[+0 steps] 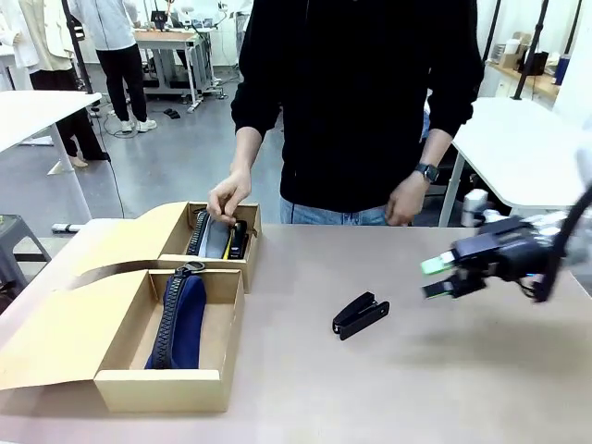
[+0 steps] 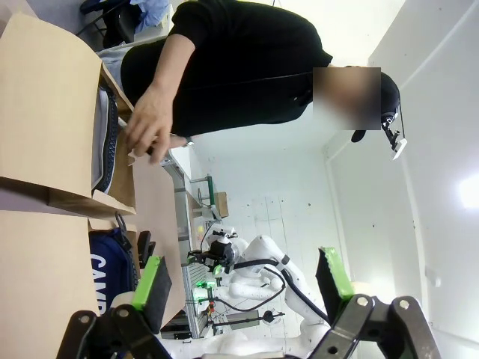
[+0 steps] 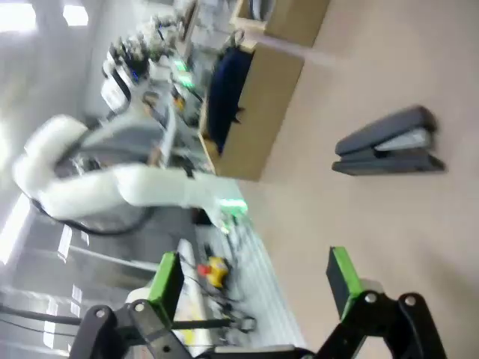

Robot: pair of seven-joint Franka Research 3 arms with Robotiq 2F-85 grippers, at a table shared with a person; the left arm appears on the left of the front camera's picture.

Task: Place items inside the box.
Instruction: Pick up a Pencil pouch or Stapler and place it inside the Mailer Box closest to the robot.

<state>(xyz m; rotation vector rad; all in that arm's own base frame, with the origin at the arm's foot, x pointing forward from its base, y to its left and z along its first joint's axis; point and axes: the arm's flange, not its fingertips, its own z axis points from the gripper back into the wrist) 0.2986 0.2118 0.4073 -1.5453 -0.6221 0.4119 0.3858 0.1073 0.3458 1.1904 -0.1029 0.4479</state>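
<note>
We see left pincer (image 2: 241, 278) spread, nothing held. Long shallow tan cardboard box (image 1: 157, 390), 8 o'clock on tabletop (image 1: 462, 388), flap lid folded open for loading, holds navy zip pencil case (image 1: 180, 319). Person's hand (image 1: 227, 196) dips into smaller tan cardboard box (image 1: 171, 236), 10 o'clock. Black stapler (image 1: 361, 315) lies centre, unboxed. Right pincer (image 1: 433, 279), 3 o'clock, jaws apart, aimed at stapler: we judge pickup next.

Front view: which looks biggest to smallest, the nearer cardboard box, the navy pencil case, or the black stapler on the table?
1. nearer cardboard box
2. navy pencil case
3. black stapler, clearly smallest
</note>
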